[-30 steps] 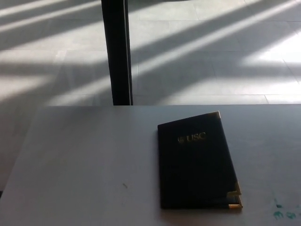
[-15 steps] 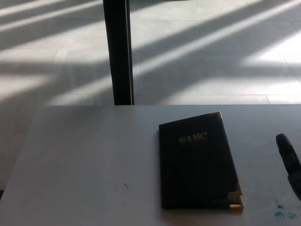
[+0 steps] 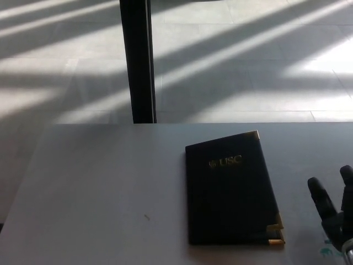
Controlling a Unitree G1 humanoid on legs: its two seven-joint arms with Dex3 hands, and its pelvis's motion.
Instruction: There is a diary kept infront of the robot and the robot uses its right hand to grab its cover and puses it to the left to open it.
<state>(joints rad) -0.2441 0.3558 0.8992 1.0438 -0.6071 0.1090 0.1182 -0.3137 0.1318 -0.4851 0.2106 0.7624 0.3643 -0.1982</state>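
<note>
A dark diary (image 3: 230, 193) with gold corner caps and gold "USC" lettering lies closed on the grey table (image 3: 99, 187), right of centre. My right hand (image 3: 333, 212) shows at the lower right edge, to the right of the diary and apart from it. Its black fingers (image 3: 321, 196) stand up and spread, holding nothing. The left hand does not show.
A black vertical post (image 3: 138, 61) stands beyond the table's far edge on a tiled floor striped with sunlight. Green marks (image 3: 330, 252) stain the table at the lower right corner. A small speck (image 3: 146, 217) lies on the table left of the diary.
My right hand has come into view from the right edge and moved left and down, toward the diary's right side. The diary has not moved.
</note>
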